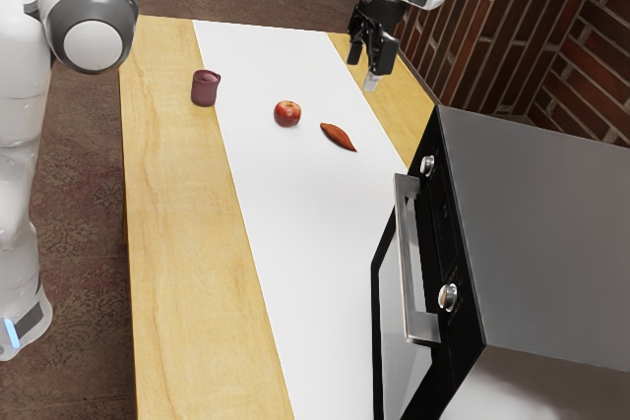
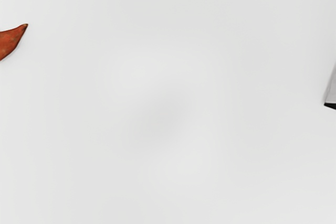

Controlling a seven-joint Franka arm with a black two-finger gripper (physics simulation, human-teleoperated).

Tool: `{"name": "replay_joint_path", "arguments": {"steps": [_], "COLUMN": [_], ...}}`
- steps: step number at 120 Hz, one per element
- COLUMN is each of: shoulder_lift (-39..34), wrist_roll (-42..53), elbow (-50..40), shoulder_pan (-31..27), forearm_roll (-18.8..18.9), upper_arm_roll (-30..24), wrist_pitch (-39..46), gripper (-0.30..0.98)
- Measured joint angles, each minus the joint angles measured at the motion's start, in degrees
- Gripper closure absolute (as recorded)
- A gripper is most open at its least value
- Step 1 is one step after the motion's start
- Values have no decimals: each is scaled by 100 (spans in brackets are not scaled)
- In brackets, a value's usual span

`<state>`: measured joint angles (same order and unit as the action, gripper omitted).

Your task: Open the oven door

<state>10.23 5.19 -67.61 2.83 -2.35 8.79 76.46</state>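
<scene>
Note jaws parted, empty, raised above desk [image 1: 177,243]. Locate oven door [image 1: 389,292] shut, near right, handle [image 1: 404,253] along upper edge. Observe potato [image 1: 338,136], apple [image 1: 287,113], cup [image 1: 205,90] farther left; wall [image 1: 581,76] beyond right desk edge.

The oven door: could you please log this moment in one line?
Oven door shut | gripper above table, away from handle | opening not done

Exterior view high, angled down across table [image 1: 187,243], wrist view closer, facing down, sweet potato [image 1: 338,137] in both
</scene>
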Motion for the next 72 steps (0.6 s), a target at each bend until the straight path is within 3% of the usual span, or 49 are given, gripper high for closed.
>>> {"name": "replay_joint_path", "arguments": {"steps": [32,40,51,57,72], "shoulder_lift": [45,-126,-729,-732,-759], "wrist_roll": [-63,-43,709,1146,2001], "elbow": [20,404,716,752,780], "shoulder_pan": [-1,3,-207,-227,595], "forearm_roll": [8,16,188,606,1517], "upper_arm_roll": [2,-11,-1010,-1753,-2555], "wrist_pitch": [6,-48,139,234,261], "gripper": [0,0,0,0,0]}}
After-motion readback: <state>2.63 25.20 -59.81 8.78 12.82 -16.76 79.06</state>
